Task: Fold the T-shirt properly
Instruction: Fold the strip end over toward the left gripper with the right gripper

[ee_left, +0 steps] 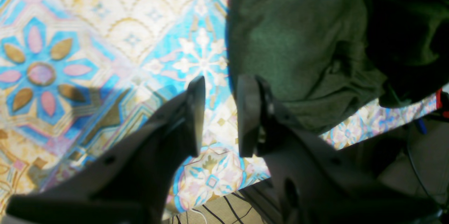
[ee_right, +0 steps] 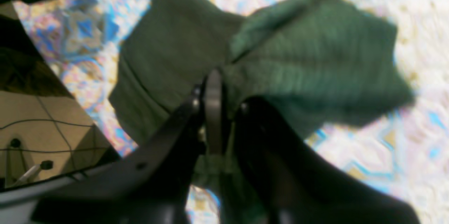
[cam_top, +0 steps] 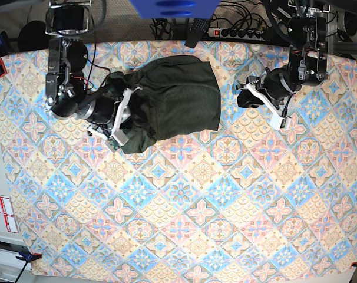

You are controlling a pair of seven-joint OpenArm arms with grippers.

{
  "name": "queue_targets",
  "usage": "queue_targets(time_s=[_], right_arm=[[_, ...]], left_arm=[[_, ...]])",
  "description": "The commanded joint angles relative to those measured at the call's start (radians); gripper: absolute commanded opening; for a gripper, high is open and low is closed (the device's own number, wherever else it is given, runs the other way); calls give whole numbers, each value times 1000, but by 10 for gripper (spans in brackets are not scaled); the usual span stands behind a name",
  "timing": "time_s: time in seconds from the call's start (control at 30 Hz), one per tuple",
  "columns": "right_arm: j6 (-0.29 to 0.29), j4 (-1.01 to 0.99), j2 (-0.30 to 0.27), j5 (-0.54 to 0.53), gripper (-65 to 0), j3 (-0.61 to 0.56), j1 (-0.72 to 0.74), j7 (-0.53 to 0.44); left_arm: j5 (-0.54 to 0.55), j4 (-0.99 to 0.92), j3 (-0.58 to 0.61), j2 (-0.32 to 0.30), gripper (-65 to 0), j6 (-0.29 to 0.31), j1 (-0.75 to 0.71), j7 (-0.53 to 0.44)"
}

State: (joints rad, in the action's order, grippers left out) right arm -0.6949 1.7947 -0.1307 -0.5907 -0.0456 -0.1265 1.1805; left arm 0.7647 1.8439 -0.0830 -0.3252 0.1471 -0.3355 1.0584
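Note:
The T-shirt (cam_top: 178, 97) lies bunched and partly folded at the back left of the patterned table, dark olive green. My right gripper (cam_top: 130, 118) is at its left edge. In the right wrist view this gripper (ee_right: 224, 112) is shut on a fold of the T-shirt (ee_right: 308, 62), and the cloth rises from the jaws. My left gripper (cam_top: 243, 94) hovers to the right of the shirt, apart from it. In the left wrist view its fingers (ee_left: 221, 115) stand open with only tablecloth between them, and the T-shirt (ee_left: 298, 48) lies beyond the right finger.
A tablecloth (cam_top: 184, 200) with a colourful tile pattern covers the whole table. A power strip (cam_top: 240, 33) and cables lie along the back edge. The table's edge (ee_left: 224, 196) shows well behind my left gripper, with floor and cables beyond.

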Motion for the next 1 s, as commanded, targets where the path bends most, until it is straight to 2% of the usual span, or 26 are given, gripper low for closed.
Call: queue_targets(time_s=[0.0,0.2,0.37,0.57,0.87,0.97], right_arm=[[-3,20,7,-24,-650,-12,9,-18],[-3,26,33,-24,-649,-104,31,-20],[-3,15,52,-16,-649,-181,87,-23],[-3,-28,69,7,-648,-188,115,-21],[-3,-167,73,8,-648,-379,199,-23],[-3,-177,73,8,-648,-406,209,-23]], left_arm=[[12,18,-18,-19,-511,4,2,-11],[12,18,-88,-22,-509,4,-18,-11],[11,15,-85,-24,-509,4,-18,-11],[11,13,-82,-21,-509,4,-20,-11],[9,13,-82,-21,-510,4,-18,-11],[9,13,-82,-21,-509,4,-18,-11]])
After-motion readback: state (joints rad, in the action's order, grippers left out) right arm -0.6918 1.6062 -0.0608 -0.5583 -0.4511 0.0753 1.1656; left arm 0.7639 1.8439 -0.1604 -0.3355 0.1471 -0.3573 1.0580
